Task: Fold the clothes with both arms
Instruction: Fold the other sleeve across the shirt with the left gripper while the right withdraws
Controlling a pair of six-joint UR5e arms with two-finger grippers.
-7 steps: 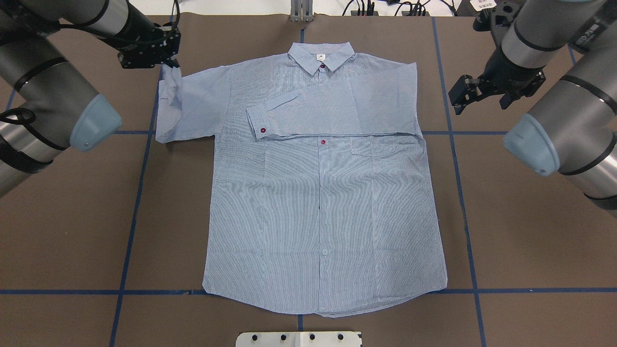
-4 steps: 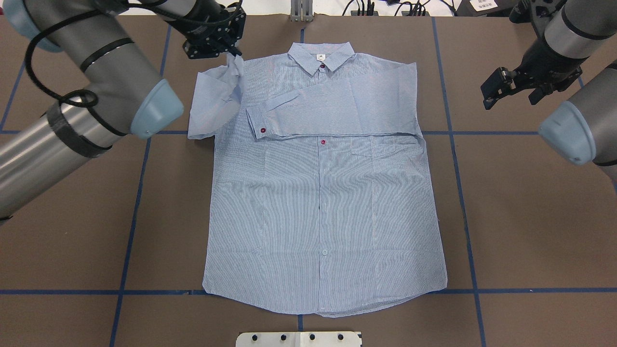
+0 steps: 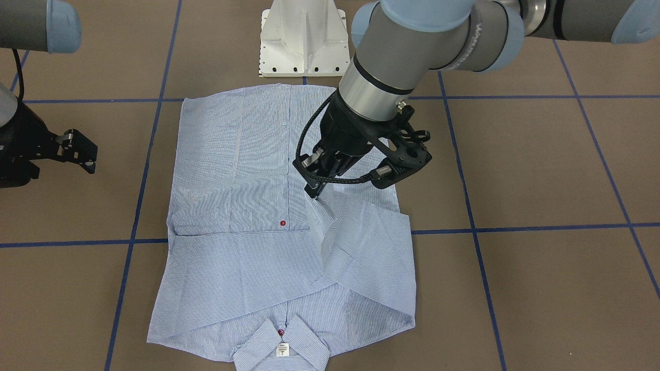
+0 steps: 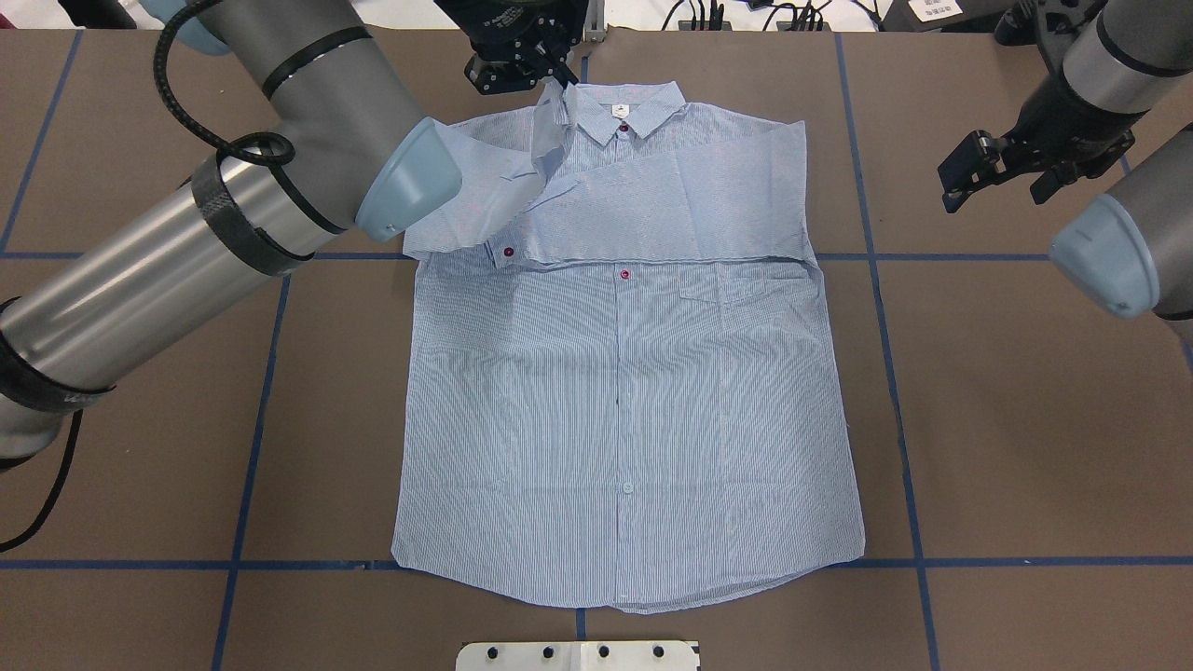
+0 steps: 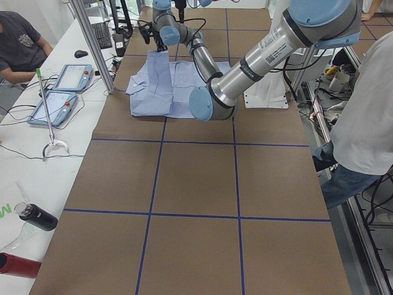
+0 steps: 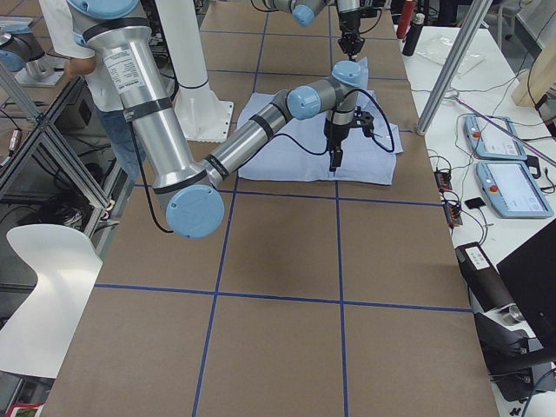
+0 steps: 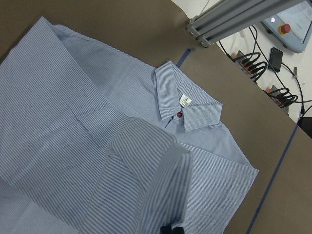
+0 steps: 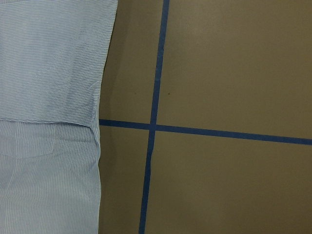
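Observation:
The striped light blue shirt (image 4: 624,401) lies flat, front up, collar (image 4: 620,107) at the table's far side. One sleeve lies folded across the chest, its cuff (image 4: 508,244) with a dark red button. My left gripper (image 4: 555,82) is shut on the other sleeve (image 4: 545,140) and holds its end lifted beside the collar; the front-facing view shows the same gripper (image 3: 313,193) over the chest. In the left wrist view the held sleeve (image 7: 146,180) hangs in front. My right gripper (image 4: 960,177) stands open and empty off the shirt's right side.
Blue tape lines (image 4: 895,373) grid the brown table. The white pedestal base (image 3: 303,41) stands at the near edge by the hem. A person (image 5: 368,110) stands beside the table; another (image 5: 18,43) sits by control tablets (image 5: 67,77) at the far edge.
My left gripper has carried the sleeve end from the shirt's left side rightward to the collar, folding the sleeve over the chest. The right gripper drew back to the right, then stayed.

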